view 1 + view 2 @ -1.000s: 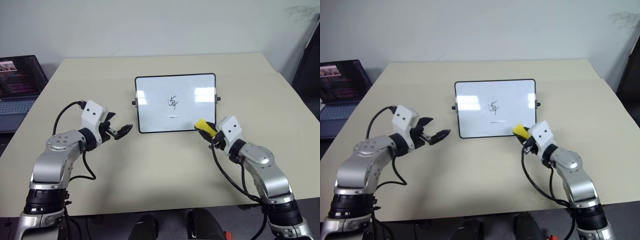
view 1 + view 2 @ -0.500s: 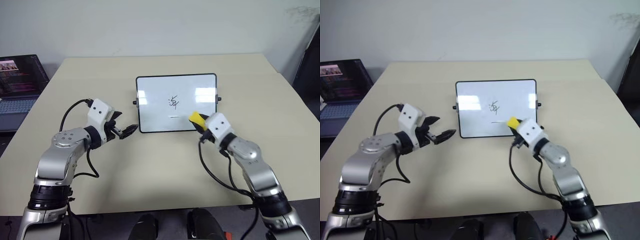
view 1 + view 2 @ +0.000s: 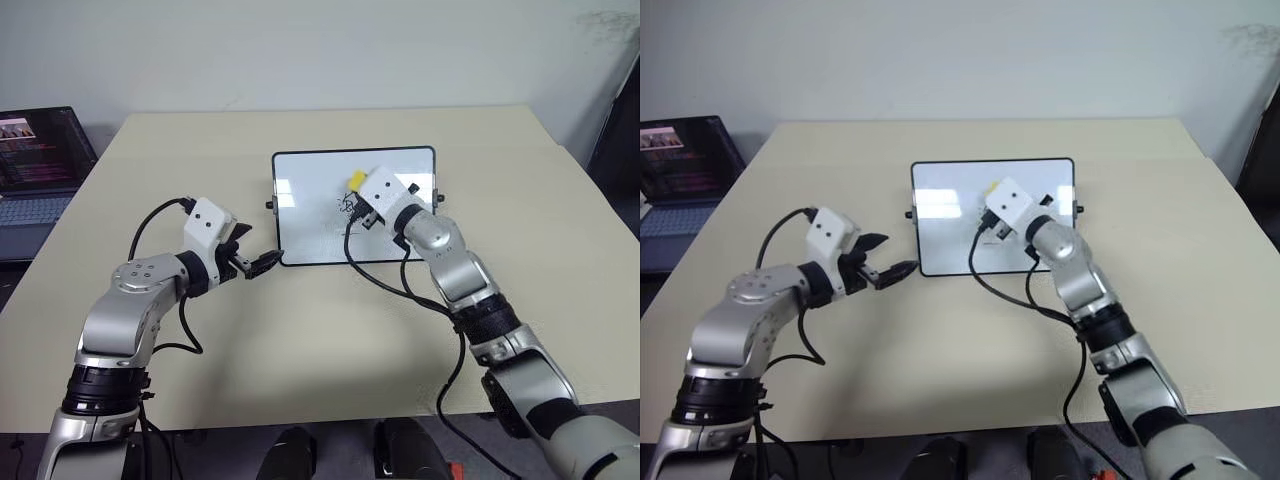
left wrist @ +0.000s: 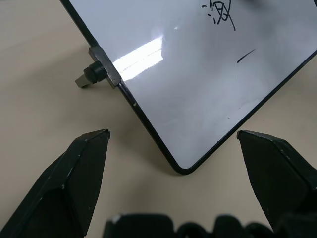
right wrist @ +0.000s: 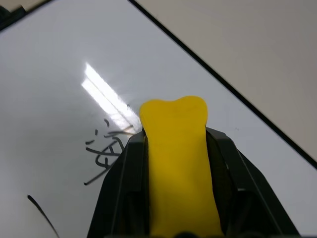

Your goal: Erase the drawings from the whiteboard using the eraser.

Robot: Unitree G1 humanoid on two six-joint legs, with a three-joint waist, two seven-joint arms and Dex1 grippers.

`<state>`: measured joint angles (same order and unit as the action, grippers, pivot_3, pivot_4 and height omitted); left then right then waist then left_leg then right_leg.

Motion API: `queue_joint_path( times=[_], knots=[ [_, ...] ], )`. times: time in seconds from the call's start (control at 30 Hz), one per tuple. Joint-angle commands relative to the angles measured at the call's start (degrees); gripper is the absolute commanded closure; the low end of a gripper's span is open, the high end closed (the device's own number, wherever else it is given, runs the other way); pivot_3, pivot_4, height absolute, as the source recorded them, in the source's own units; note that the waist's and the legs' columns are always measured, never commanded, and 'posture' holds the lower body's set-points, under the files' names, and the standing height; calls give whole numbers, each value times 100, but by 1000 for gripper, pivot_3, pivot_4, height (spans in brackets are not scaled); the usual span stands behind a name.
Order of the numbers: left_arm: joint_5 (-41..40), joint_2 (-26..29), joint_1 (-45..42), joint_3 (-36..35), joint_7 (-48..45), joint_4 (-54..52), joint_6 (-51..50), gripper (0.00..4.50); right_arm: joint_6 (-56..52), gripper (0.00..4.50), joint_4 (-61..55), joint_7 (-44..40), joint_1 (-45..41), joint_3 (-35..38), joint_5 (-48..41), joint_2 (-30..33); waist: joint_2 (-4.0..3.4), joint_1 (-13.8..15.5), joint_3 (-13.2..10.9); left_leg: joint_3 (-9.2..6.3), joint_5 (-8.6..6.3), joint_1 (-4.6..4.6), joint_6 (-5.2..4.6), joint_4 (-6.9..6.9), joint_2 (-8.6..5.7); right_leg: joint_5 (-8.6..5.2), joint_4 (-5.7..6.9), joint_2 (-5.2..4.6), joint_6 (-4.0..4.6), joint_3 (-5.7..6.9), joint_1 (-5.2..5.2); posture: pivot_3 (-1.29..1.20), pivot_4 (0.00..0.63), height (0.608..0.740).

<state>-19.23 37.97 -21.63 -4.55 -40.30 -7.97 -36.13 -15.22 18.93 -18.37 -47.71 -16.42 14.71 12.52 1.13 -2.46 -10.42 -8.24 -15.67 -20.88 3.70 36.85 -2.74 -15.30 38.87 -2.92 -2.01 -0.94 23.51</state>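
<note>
— While the whiteboard (image 3: 310,215) stands tilted near the middle of the tan table (image 3: 300,340), where is the eraser (image 5: 178,163)?

— Pinched between the two black fingers (image 5: 121,193) of the right gripper (image 3: 357,197), which are closed tight on its sides. The yellow block sticks out past the fingertips, above the board's upper middle part.

— Is it touching the board?

— Hard to say; from the head views the gripper's white housing covers the contact, and the right wrist view does not settle whether the tip presses on the surface or hangs just above it.

— And the drawings (image 4: 220,11)?

— They are on the board: a small scribble of black strokes just beside the eraser's tip, and a short dash (image 4: 246,55) a little apart from it, toward the board's near edge.

— What about the other arm?

— The left gripper (image 3: 258,263) sits just off the board's near left corner, fingers spread wide and holding nothing. In its wrist view that rounded corner lies between the two fingertips (image 4: 94,141), with one black side knob (image 4: 94,75) on the frame beyond. A laptop (image 3: 35,165) stands off the table's left side.
</note>
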Motion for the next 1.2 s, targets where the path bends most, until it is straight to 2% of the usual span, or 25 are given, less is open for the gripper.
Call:
queue_joint_path(
  times=[0.03, 0.3, 0.5, 0.6, 1.03, 1.2],
  knots=[
    [-40, 11, -35, -58, -13, -156, 48, 0, 210, 3306, 74, -48, -122, -14, 37, -43, 0, -4, 0, 1, -1, 0, -1, 0, 0, 0, 0, 0, 0, -1, 1, 0, 150, 740],
    [-32, 1, 3, -81, 9, -184, 56, 0, -11, 3306, -132, -801, 103, -540, 149, -80, 0, -82, 0, 4, -6, 1, -11, 0, 4, 1, 4, 1, 0, -2, 2, 0, 150, 740],
    [-28, -4, 0, -71, 15, -189, 52, 0, 333, 3306, 435, 222, -434, -305, 605, -38, 0, -76, 0, 4, -6, 4, -12, 6, 7, 6, 9, 7, 7, -2, 2, 0, 150, 740],
    [-29, -12, -6, -59, 16, -193, 44, 0, 429, 3306, 599, 460, -608, -186, 595, -42, 0, -75, 0, 4, -6, 4, -11, 7, 13, 10, 9, 14, 12, -1, 2, 0, 150, 740],
    [-17, -40, -25, -46, 16, -173, 68, 0, 124, 3306, 222, -711, -102, -830, 639, -245, 0, -91, 0, 23, -8, 4, -12, 2, 26, 11, 8, 27, 14, -13, 11, 0, 150, 740],
    [-11, -34, -16, -55, 12, -177, 69, 0, 167, 3306, 280, -347, -246, -641, 760, -251, 0, -78, 0, 20, -8, 4, -11, 7, 27, 17, 8, 40, 17, -11, 9, 0, 150, 740]
  ],
)
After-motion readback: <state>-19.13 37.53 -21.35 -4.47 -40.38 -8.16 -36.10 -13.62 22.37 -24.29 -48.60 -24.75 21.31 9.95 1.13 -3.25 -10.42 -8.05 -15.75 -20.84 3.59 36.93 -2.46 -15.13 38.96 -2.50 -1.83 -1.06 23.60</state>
